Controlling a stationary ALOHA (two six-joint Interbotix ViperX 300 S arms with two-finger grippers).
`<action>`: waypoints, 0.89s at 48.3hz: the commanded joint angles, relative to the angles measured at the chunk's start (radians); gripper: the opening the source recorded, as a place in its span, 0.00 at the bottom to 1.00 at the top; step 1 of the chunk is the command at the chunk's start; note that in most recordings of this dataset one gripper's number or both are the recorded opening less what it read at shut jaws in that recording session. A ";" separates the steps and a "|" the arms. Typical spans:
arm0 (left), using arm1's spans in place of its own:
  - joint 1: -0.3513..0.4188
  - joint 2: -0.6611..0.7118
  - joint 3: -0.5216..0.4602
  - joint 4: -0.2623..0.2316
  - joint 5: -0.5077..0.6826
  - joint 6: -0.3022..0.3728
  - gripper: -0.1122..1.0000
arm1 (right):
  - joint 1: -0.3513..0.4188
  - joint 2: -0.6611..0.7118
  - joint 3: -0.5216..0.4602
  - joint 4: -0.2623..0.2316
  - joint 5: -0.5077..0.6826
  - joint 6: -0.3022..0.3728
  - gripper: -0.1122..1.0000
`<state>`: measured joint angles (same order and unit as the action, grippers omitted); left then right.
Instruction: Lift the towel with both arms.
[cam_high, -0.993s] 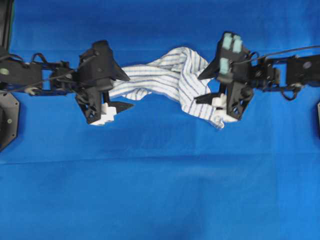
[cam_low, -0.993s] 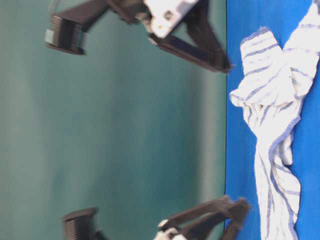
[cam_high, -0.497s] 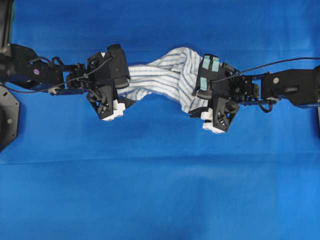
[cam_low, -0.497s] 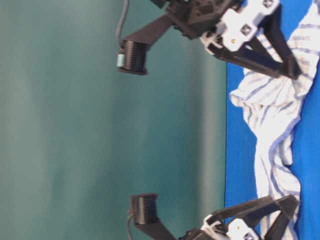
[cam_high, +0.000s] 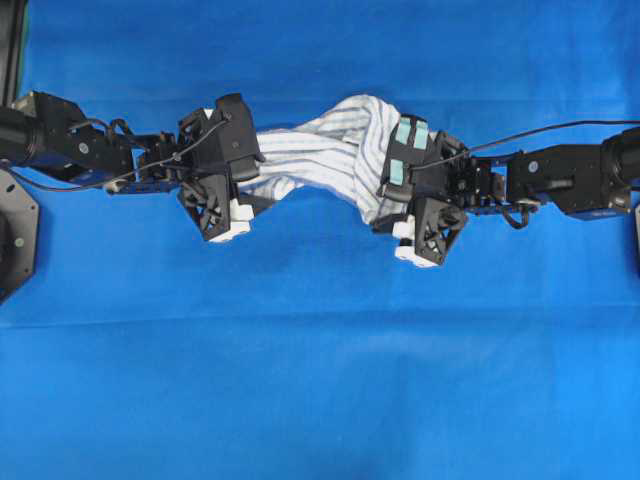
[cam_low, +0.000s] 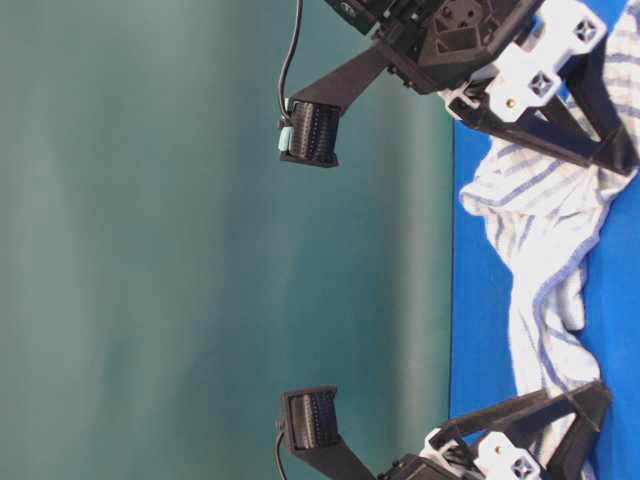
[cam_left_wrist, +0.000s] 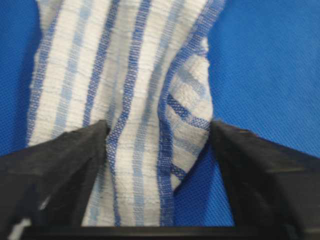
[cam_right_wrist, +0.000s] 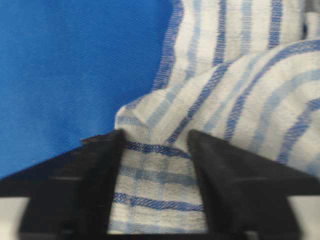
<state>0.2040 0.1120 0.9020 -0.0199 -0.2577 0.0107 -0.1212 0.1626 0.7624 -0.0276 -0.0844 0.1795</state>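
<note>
Towel (cam_high: 320, 155) lies crumpled on the blue sheet (cam_high: 320, 380), long axis running left-right between my arms, ends toward each. My left gripper (cam_left_wrist: 157, 135) has its fingers spread around one end, cloth between them. My right gripper (cam_right_wrist: 155, 142) likewise straddles the other end. Green wall (cam_low: 200, 240) behind.

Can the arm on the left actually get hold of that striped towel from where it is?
Probably yes: the left gripper already straddles a bunched fold of the towel, a finger on each side and nothing between.
</note>
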 joint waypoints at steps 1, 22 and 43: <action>0.003 -0.005 -0.011 0.002 0.020 0.002 0.68 | 0.005 -0.005 -0.014 0.003 0.000 0.000 0.56; 0.003 -0.038 -0.012 0.002 0.058 -0.006 0.13 | 0.003 -0.034 -0.015 0.006 0.011 0.002 0.17; -0.021 -0.313 -0.071 0.002 0.305 -0.017 0.13 | -0.002 -0.331 -0.035 0.011 0.173 0.000 0.17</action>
<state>0.1933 -0.1335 0.8667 -0.0199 0.0031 -0.0061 -0.1197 -0.0936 0.7532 -0.0184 0.0644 0.1810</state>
